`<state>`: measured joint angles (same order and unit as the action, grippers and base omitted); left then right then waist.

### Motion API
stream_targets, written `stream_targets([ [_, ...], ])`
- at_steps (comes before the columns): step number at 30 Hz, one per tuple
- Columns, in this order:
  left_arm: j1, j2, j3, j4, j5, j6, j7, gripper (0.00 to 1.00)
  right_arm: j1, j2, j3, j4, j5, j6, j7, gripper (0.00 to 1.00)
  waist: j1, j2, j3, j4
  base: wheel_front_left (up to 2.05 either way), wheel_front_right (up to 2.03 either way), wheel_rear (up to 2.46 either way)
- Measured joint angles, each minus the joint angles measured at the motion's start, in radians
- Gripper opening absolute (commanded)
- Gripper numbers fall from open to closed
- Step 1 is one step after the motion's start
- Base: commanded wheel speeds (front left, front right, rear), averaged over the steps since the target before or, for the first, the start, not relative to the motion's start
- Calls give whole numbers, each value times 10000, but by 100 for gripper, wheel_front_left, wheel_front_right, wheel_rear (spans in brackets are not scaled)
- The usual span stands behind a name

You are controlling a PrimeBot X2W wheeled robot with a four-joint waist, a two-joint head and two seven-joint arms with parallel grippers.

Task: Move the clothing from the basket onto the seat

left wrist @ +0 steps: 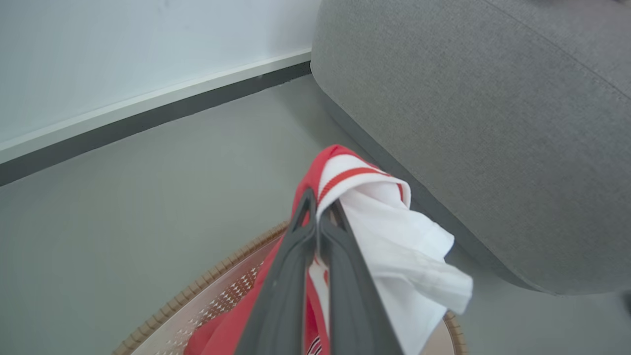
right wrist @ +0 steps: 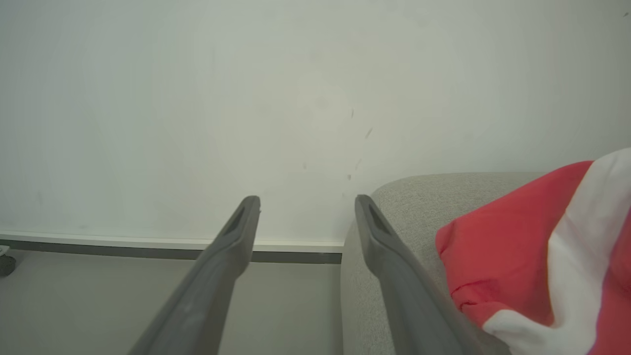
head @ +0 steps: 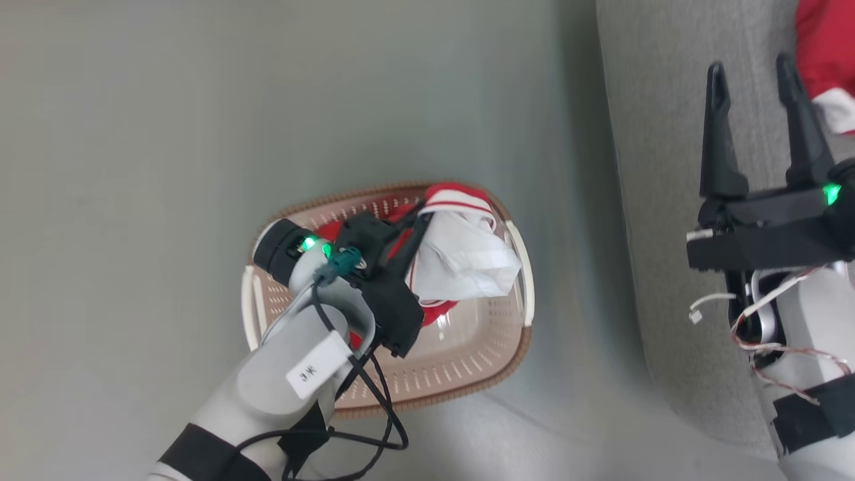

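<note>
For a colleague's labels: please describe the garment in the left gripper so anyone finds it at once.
Beside the grey sofa seat, a brown-rimmed cream basket stands on the floor. Over it the left gripper has its fingers shut on a red garment with a white panel. The other red garment lies on the seat, ungripped.

Open floor [head: 200, 133] left of and beyond the basket [head: 461, 395], free passage there. Right of the basket the seat [head: 658, 200] flank stands close to the rim, with just a narrow floor strip between. My left gripper [head: 422, 217] sits over the basket, clamped on a bunched garment [head: 467, 264] that blocks the basket's right half; the near part of its bottom is bare. My right gripper [head: 751, 70] is well right of the basket, over the seat, fingers spread with nothing between them; second garment [head: 828, 53] just beside it. A wall [left wrist: 98, 49] closes the floor beyond the basket.
</note>
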<state>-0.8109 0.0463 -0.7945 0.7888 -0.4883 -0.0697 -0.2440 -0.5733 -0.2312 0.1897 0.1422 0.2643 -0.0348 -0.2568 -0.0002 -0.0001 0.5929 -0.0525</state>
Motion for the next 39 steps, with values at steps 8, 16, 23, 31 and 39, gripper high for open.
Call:
stream_targets([
  [8,-12,58,640,-146,-228,-8,-56,0,639,84,8,384,4,104,0,100,-1,0,-1202,273,0,0,0],
  [16,-12,362,907,-443,-299,-23,-56,0,999,261,198,709,-2,272,0,100,-1,0,-2274,308,0,0,0],
  [23,-12,439,897,-468,-293,-111,-56,0,1359,516,660,1156,-15,541,2,100,0,-1,-3333,200,0,0,0],
  [31,-170,207,834,-182,-299,-274,-58,0,2101,767,1386,1902,-102,980,2,100,0,0,-4688,12,0,0,0],
  [39,-210,13,759,-132,-573,-274,-58,0,2589,865,2209,2330,-186,1271,2,100,0,-1,-5791,-67,0,0,0],
])
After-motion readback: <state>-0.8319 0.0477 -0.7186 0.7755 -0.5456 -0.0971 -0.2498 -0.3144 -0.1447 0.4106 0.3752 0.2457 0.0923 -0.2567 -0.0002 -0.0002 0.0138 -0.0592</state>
